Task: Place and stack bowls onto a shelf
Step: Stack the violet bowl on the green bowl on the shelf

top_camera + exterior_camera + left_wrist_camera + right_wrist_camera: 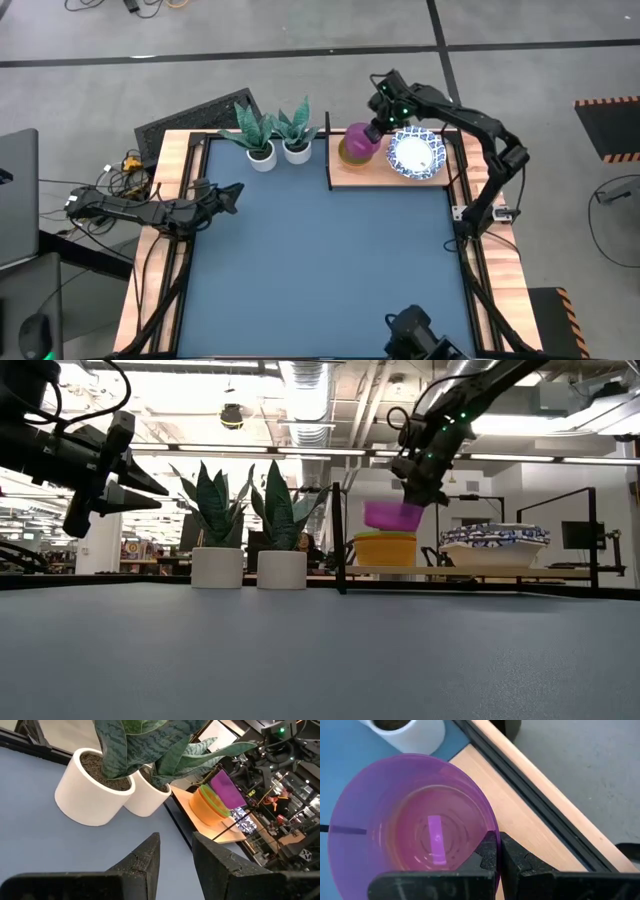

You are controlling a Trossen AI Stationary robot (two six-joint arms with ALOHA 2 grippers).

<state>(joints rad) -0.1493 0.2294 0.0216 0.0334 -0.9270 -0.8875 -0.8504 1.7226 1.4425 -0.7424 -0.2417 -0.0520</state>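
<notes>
The right gripper (374, 130) pinches the rim of the purple bowl (392, 515) between closed fingers, holding it tilted just above the yellow bowl (385, 549) on the shelf (385, 177) — beside the white patterned bowls (416, 154). The left gripper (233, 194) waits over the table's left side, fingers slightly parted and empty

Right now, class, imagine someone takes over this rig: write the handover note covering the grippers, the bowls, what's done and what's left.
Right gripper: jaws shut on the rim of the plain purple bowl, held just above the stack of plain bowls, yellow on top.
Left gripper: empty, jaws slightly apart, waiting at the table's left edge.
Done: white blue-rimmed bowls stacked on the light wooden shelf.
Left: lower and release purple bowl.
</notes>
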